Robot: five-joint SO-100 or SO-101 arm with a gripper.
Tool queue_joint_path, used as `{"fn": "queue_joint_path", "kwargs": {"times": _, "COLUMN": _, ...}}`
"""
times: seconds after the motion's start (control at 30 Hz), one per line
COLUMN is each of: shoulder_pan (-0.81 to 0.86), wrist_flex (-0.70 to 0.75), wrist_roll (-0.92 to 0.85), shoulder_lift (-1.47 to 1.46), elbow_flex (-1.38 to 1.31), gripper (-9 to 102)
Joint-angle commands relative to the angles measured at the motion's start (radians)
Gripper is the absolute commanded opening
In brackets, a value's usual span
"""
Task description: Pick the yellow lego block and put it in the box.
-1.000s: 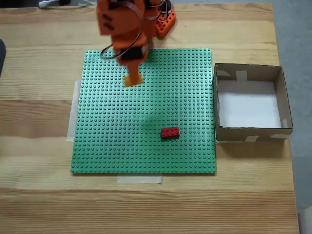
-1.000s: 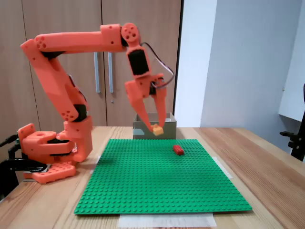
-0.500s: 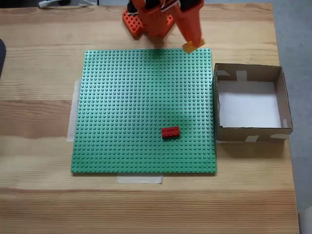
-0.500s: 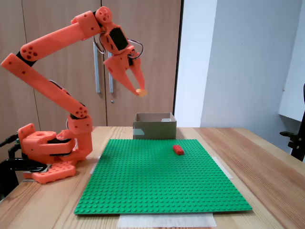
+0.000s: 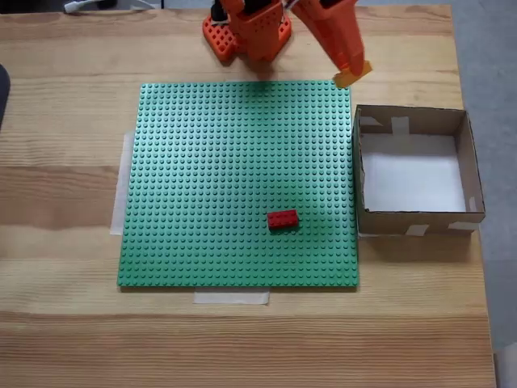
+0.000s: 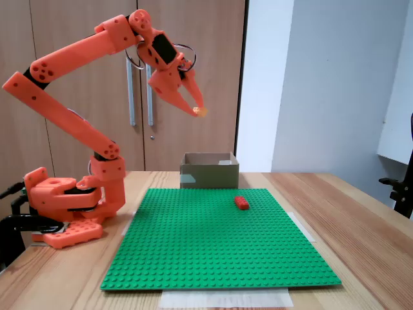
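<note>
We are looking at one orange arm whose gripper [image 6: 199,111] is hanging high in the air, well above the counter [image 5: 65,323]. Its jaws are clenched on the yellow lego block [image 5: 352,74], which is sticking out at the fingertips; in a fixed view from the front the same block [image 6: 201,112] is showing as a small yellow spot at the tip of the two fingers. From above, the block is appearing just past the far right corner of the green baseplate [image 5: 210,162], near the far left corner of the box [image 5: 477,194] but not over its opening. In the front view it is floating above and a little left of the box [image 6: 208,175], clearly apart from it.

The box is sitting on the counter right beside the right edge of the baseplate in the top view, open side up, its white bottom bare, with pale tape pieces on its rims. A red brick [image 5: 282,218] is lying flat on the baseplate, toward the near right part of it, apart from the box wall; in the front view the red brick [image 6: 242,202] is resting in front of the box. The arm's base [image 6: 64,206] is standing on the counter at the far side of the baseplate, at the left in the front view. Strips of pale tape [image 5: 231,297] are holding the baseplate's edges to the wood.
</note>
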Motion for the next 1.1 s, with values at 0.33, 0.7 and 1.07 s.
{"fn": "queue_joint_path", "kwargs": {"times": 0.33, "shoulder_pan": -0.052, "wrist_flex": -0.029, "wrist_roll": 0.025, "shoulder_lift": -0.209, "elbow_flex": -0.15, "gripper": -1}}
{"fn": "queue_joint_path", "kwargs": {"times": 0.7, "shoulder_pan": -0.106, "wrist_flex": 0.094, "wrist_roll": 0.035, "shoulder_lift": -0.541, "elbow_flex": -0.5, "gripper": -1}}
{"fn": "queue_joint_path", "kwargs": {"times": 1.07, "shoulder_pan": -0.17, "wrist_flex": 0.229, "wrist_roll": 0.046, "shoulder_lift": -0.828, "elbow_flex": -0.681, "gripper": -1}}
